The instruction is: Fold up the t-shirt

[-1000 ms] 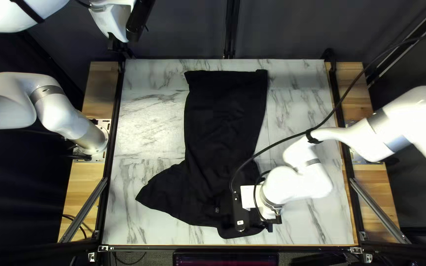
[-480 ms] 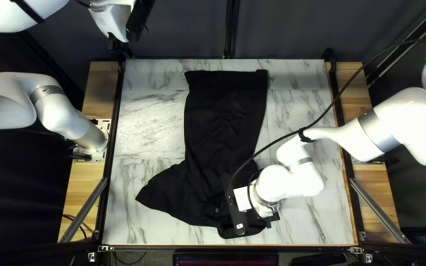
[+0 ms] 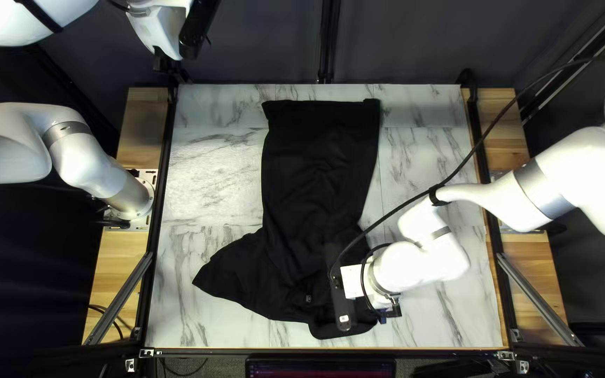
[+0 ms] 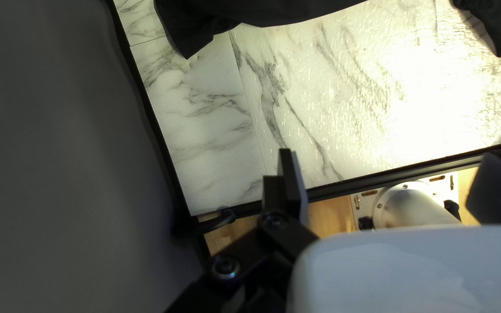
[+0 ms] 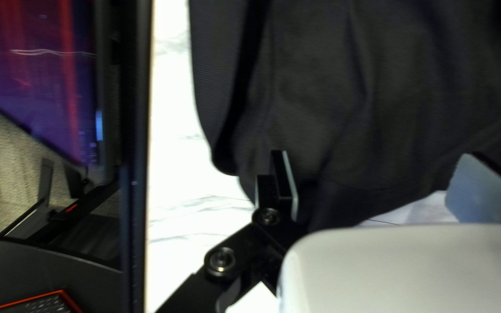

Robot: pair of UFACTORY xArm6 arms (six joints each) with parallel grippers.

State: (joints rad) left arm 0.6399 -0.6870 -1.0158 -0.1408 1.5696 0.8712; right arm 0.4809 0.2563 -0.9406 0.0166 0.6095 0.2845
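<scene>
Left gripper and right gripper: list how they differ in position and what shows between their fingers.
The left gripper is up by the table's far left corner; the right gripper is over the t-shirt's near end.
Marble and wood show between the left gripper's fingers, black cloth between the right gripper's.
Both are open.

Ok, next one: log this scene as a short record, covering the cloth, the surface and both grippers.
item: black t-shirt
surface: marble-patterned table
layout: long body running from near the far edge toward the near edge; one part juts out toward the left in the top left view
fold state: not a neat, compact fold
left gripper: open, raised near the table's far left corner, away from the cloth
right gripper: open, at the shirt's near end
contact: right gripper's touch on cloth cannot be told
</scene>
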